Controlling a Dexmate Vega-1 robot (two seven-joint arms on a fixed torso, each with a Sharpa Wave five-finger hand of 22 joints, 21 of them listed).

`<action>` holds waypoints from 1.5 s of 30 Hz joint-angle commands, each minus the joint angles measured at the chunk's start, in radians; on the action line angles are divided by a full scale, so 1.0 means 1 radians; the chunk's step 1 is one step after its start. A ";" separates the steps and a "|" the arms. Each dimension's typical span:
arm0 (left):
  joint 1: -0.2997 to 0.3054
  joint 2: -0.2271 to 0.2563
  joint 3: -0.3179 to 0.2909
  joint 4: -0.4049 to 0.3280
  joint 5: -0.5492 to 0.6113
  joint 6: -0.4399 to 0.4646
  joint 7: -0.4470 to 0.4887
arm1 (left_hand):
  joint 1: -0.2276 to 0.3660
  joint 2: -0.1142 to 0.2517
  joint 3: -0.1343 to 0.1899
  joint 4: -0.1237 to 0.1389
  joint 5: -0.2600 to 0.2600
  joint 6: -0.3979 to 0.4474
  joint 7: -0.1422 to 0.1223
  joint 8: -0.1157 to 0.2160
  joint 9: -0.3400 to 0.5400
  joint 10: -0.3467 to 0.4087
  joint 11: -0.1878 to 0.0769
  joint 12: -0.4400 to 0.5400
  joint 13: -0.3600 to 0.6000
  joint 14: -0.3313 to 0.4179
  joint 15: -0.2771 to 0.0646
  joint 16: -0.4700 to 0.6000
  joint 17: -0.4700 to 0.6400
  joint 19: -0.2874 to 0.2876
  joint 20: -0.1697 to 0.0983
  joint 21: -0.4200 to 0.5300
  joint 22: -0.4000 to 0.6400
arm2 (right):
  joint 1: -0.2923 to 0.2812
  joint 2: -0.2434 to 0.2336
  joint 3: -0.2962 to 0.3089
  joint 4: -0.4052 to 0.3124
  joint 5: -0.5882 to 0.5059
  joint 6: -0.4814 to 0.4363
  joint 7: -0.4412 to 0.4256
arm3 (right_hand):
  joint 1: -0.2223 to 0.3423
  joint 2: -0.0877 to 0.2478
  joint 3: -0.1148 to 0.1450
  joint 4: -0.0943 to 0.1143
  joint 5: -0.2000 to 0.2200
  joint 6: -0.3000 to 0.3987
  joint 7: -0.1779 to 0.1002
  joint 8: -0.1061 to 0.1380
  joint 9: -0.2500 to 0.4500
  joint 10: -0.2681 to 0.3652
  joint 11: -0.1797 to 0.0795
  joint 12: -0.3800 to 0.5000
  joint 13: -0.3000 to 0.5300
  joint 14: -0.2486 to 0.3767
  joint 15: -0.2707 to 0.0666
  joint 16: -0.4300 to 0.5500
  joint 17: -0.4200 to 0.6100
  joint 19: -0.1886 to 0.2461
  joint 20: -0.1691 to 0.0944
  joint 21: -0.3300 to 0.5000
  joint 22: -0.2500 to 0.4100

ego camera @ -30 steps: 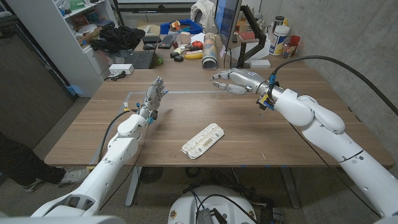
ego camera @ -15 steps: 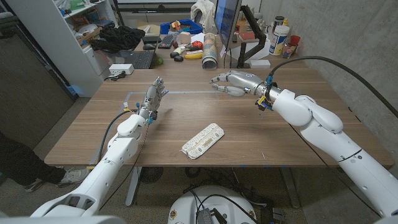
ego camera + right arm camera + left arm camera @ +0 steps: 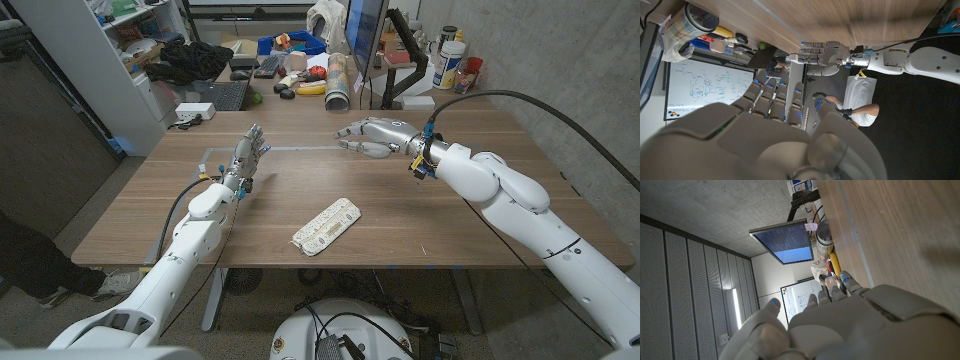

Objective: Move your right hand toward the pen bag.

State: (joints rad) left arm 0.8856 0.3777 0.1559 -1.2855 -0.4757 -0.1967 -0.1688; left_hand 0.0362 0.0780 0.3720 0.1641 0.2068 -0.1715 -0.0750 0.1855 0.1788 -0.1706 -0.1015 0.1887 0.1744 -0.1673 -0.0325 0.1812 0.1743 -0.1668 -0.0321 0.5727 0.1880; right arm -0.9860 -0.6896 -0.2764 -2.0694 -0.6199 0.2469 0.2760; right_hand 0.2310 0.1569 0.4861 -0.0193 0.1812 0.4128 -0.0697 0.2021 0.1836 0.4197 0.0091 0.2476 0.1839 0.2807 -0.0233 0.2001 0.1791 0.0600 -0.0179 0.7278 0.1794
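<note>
Since a second ago the right hand [image 3: 372, 136] has slid a little toward the robot's left along the far part of the wooden table [image 3: 480, 200], its fingertips now reaching slightly further than before. The left hand [image 3: 246, 158] and the pen bag [image 3: 326, 227] are where they did.

At the far edge of the table stand a monitor [image 3: 364, 35] on its stand, a rolled-up printed cylinder [image 3: 338, 82] lying on its side, a banana [image 3: 312, 88], a keyboard [image 3: 267, 66], a laptop [image 3: 222, 96] and a few bottles [image 3: 452, 62] near the right corner. A white shelf unit [image 3: 95, 60] stands off the table's left side. None of these lies between the right hand and the pen bag; the bare tabletop between them is open.

The right hand hangs above the table, well apart from the bag, its back upward and its fingers stretched out toward the robot's left, slightly apart and holding nothing. The forearm behind it comes in from the right, with a black cable [image 3: 540, 100] arching over it. In the right wrist view the fingers [image 3: 771, 96] reach out loosely, uncurled. The left hand hovers level above the left part of the table, fingers toward the far edge and a little apart, empty; it also shows across the table in the right wrist view [image 3: 821, 57].

The pen bag, a pale patterned pouch, lies flat and slantwise near the table's front edge, about midway between the arms.
</note>
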 commanded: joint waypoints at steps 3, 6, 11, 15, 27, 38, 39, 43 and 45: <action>-0.018 -0.004 0.001 0.029 -0.001 -0.005 -0.013 | 0.003 0.043 -0.003 0.001 0.006 -0.014 -0.009 0.005 0.004 -0.014 0.003 0.006 0.005 -0.030 -0.032 0.006 0.003 -0.108 -0.045 -0.006 0.005 | -0.001 -0.011 -0.014 -0.023 -0.022 -0.027 0.044 | 0.012 0.006 0.001 0.004 0.000 0.013 0.000 0.000 0.005 0.009 0.003 -0.004 0.001 0.010 -0.002 -0.001 0.002 0.010 0.003 -0.005 0.001; -0.020 -0.004 0.001 0.033 -0.002 -0.005 -0.016 | 0.003 0.043 -0.003 0.001 0.006 -0.014 -0.009 0.005 0.004 -0.014 0.002 0.006 0.005 -0.030 -0.032 0.006 0.003 -0.107 -0.044 -0.006 0.005 | -0.003 -0.011 -0.017 -0.028 -0.026 -0.034 0.052 | 0.012 0.006 0.002 0.004 0.001 0.014 0.000 0.000 0.005 0.010 0.001 -0.004 0.001 0.011 -0.003 -0.001 0.002 0.011 0.003 -0.005 0.001; -0.021 -0.005 0.001 0.034 -0.002 -0.005 -0.017 | 0.003 0.044 -0.003 0.001 0.006 -0.015 -0.010 0.004 0.004 -0.014 0.002 0.006 0.005 -0.031 -0.031 0.005 0.003 -0.107 -0.044 -0.007 0.005 | -0.001 -0.014 -0.024 -0.030 -0.032 -0.037 0.063 | 0.014 0.006 0.003 0.003 0.001 0.016 -0.002 -0.001 0.005 0.011 0.002 -0.004 0.001 0.012 -0.003 -0.001 0.001 0.013 0.004 -0.006 0.001; -0.021 -0.005 0.001 0.036 -0.002 -0.005 -0.016 | 0.003 0.044 -0.003 0.001 0.006 -0.015 -0.009 0.004 0.004 -0.014 0.002 0.006 0.005 -0.030 -0.032 0.006 0.003 -0.107 -0.043 -0.007 0.005 | 0.004 -0.017 -0.032 -0.027 -0.032 -0.034 0.074 | 0.016 0.007 0.004 0.002 0.001 0.019 -0.001 0.000 0.005 0.012 0.003 -0.005 0.001 0.014 -0.001 -0.002 0.001 0.013 0.005 -0.007 0.001; -0.021 -0.005 0.001 0.038 0.000 -0.003 -0.016 | 0.003 0.044 -0.004 0.001 0.006 -0.015 -0.010 0.004 0.004 -0.015 0.003 0.005 0.005 -0.031 -0.032 0.005 0.003 -0.107 -0.041 -0.008 0.005 | 0.019 -0.022 -0.055 -0.022 -0.028 -0.041 0.114 | 0.021 0.008 0.005 0.000 0.001 0.028 0.000 0.001 0.005 0.013 -0.003 -0.007 0.001 0.016 -0.003 -0.001 0.001 0.015 0.006 -0.009 0.002; -0.023 -0.004 0.000 0.040 0.000 -0.001 -0.018 | 0.003 0.044 -0.005 0.001 0.006 -0.015 -0.011 0.004 0.004 -0.015 0.003 0.006 0.005 -0.031 -0.031 0.005 0.003 -0.108 -0.038 -0.010 0.005 | 0.029 -0.022 -0.071 -0.020 -0.034 -0.045 0.133 | 0.023 0.008 0.006 0.000 0.000 0.029 0.001 -0.001 0.005 0.015 0.001 -0.008 0.001 0.018 -0.002 -0.001 0.002 0.017 0.007 -0.011 0.002; -0.022 -0.004 0.000 0.040 0.000 -0.001 -0.018 | 0.003 0.044 -0.005 0.001 0.006 -0.015 -0.011 0.004 0.004 -0.015 0.003 0.006 0.005 -0.030 -0.032 0.006 0.003 -0.107 -0.039 -0.009 0.005 | 0.031 -0.022 -0.073 -0.019 -0.034 -0.042 0.133 | 0.023 0.008 0.006 0.001 0.000 0.029 0.000 -0.001 0.005 0.014 0.001 -0.009 0.001 0.018 -0.003 -0.001 0.002 0.017 0.006 -0.011 0.002; -0.022 -0.003 -0.001 0.040 0.001 0.000 -0.018 | 0.003 0.044 -0.005 0.001 0.006 -0.016 -0.010 0.004 0.004 -0.015 0.003 0.006 0.005 -0.031 -0.032 0.005 0.003 -0.108 -0.036 -0.010 0.005 | 0.033 -0.020 -0.079 -0.016 -0.038 -0.039 0.132 | 0.023 0.009 0.006 0.001 0.000 0.023 0.000 -0.004 0.005 0.006 -0.003 -0.013 0.001 0.014 -0.003 -0.003 0.002 0.017 0.007 -0.012 0.002; -0.021 -0.003 -0.002 0.039 0.000 0.000 -0.017 | 0.003 0.044 -0.005 0.001 0.006 -0.015 -0.010 0.004 0.004 -0.015 0.002 0.006 0.005 -0.031 -0.033 0.005 0.003 -0.107 -0.036 -0.010 0.005 | 0.034 -0.019 -0.083 -0.016 -0.041 -0.042 0.136 | 0.024 0.009 0.005 0.001 0.000 0.020 0.001 -0.006 0.005 0.003 -0.003 -0.015 0.001 0.012 -0.004 -0.004 0.003 0.017 0.007 -0.013 0.002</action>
State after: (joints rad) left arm 0.8638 0.3730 0.1566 -1.2467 -0.4765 -0.2001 -0.1850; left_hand 0.0362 0.0780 0.3720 0.1641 0.2068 -0.1715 -0.0750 0.1855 0.1788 -0.1706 -0.1015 0.1887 0.1744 -0.1672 -0.0325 0.1812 0.1743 -0.1668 -0.0321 0.5650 0.1880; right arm -0.9610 -0.7107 -0.3407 -2.0910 -0.6519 0.2058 0.3978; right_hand 0.2441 0.1622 0.4860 -0.0193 0.1812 0.4342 -0.0696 0.2022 0.1836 0.4289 0.0074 0.2397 0.1839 0.2934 -0.0252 0.2001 0.1794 0.0653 -0.0124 0.7201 0.1792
